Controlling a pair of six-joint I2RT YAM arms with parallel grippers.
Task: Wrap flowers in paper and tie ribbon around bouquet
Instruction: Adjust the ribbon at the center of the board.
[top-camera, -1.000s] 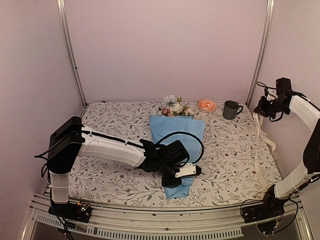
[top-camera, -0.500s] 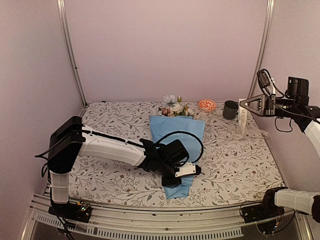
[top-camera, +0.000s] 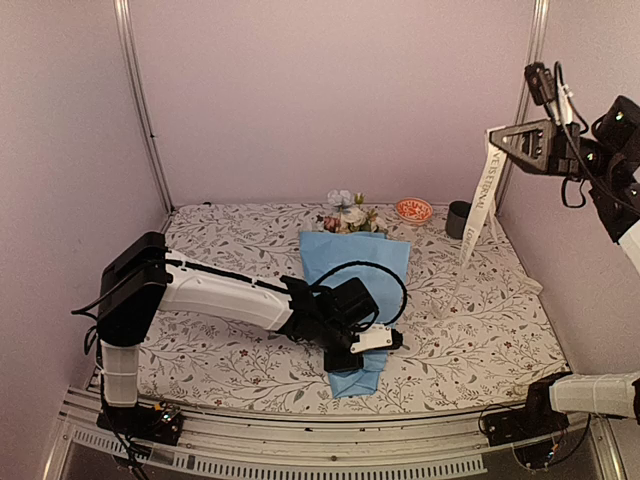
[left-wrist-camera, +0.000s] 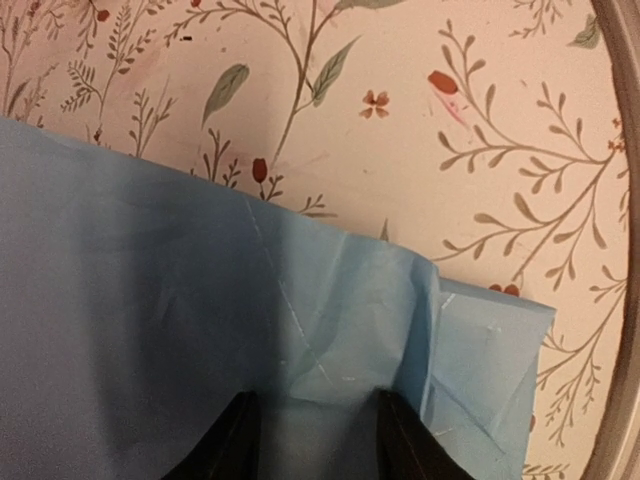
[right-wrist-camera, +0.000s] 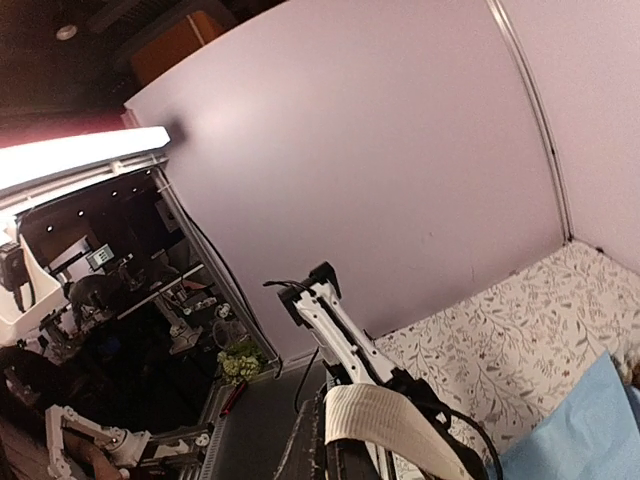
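The bouquet lies along the middle of the table, a light blue paper (top-camera: 355, 262) cone with the flowers (top-camera: 350, 215) sticking out at its far end. My left gripper (top-camera: 366, 341) is part open around the cone's narrow near end. In the left wrist view the crumpled blue paper (left-wrist-camera: 330, 330) bulges up between the dark fingers (left-wrist-camera: 236, 442). My right gripper (top-camera: 497, 136) hangs high at the right, shut on the cream ribbon (top-camera: 481, 193), which drops from it toward the tablecloth. In the right wrist view the ribbon (right-wrist-camera: 395, 420) lies folded over the right gripper (right-wrist-camera: 345, 462).
An orange patterned bowl (top-camera: 413, 209) and a dark mug (top-camera: 458, 214) stand at the back right, the mug just behind the hanging ribbon. The white leaf-printed tablecloth (top-camera: 230, 240) covers the table. A metal frame post (top-camera: 525, 90) rises close to my right gripper.
My right arm has swung up and inward from the table's right edge, lifting the ribbon so that it hangs over the table's right side. The left arm and bouquet have not moved.
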